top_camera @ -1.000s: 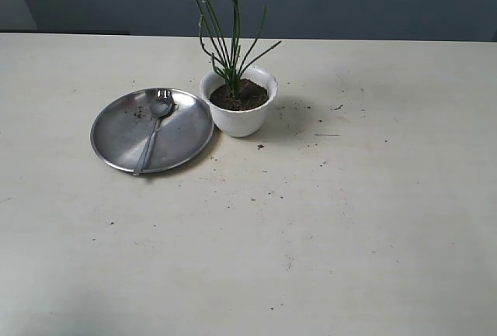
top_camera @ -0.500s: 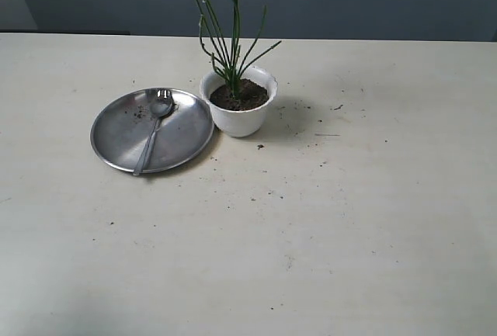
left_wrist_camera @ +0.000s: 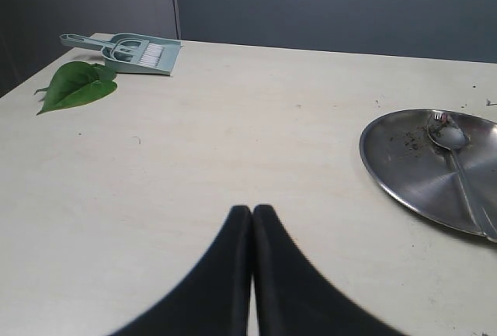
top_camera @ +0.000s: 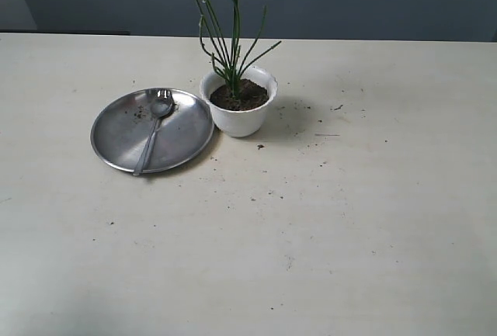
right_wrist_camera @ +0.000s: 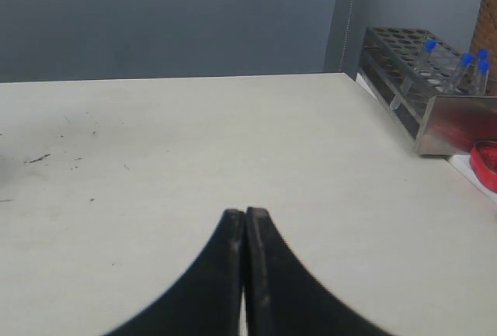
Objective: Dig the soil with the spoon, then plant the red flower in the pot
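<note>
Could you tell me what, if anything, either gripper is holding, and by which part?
Nothing is held: the left gripper and right gripper are both shut and empty; the spoon lies on the plate.

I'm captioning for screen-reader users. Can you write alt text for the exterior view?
A small white pot of dark soil holds the red flower, thin green stems upright, on a pale table; its bloom is cut off at the top edge. Left of the pot, a steel spoon lies on a round steel plate.

Pale counter (top_camera: 311, 258) carries scattered soil crumbs (top_camera: 260, 147). Steel plate (top_camera: 120, 130) sits just beside white pot (top_camera: 241, 121). Dustpan (left_wrist_camera: 128, 53) and loose leaf (left_wrist_camera: 75, 86) lie close together.
</note>
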`<state>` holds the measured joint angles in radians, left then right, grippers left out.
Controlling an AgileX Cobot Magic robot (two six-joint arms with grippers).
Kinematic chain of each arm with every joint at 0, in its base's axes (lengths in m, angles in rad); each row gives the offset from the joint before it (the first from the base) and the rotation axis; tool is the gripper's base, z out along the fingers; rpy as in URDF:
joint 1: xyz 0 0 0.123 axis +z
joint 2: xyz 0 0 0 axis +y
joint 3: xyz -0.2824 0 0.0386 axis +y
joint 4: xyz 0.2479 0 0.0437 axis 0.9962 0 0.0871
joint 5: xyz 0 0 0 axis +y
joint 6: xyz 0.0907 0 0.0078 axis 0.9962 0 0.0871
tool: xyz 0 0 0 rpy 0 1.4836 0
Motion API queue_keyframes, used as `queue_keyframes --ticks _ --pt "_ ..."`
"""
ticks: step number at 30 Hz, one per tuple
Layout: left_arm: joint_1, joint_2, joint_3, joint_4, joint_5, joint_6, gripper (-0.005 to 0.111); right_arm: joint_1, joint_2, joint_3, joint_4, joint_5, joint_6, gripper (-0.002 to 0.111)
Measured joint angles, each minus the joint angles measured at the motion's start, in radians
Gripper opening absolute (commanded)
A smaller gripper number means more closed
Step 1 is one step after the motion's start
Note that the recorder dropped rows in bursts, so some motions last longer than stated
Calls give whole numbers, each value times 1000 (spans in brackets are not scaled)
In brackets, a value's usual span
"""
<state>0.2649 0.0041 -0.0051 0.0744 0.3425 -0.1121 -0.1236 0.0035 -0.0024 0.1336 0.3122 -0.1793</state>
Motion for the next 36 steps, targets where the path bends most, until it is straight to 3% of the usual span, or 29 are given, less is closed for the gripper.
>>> queue_keyframes --ticks 36 --pt "0 0 0 0 0 0 0 0 0 0 7 61 0 -1"
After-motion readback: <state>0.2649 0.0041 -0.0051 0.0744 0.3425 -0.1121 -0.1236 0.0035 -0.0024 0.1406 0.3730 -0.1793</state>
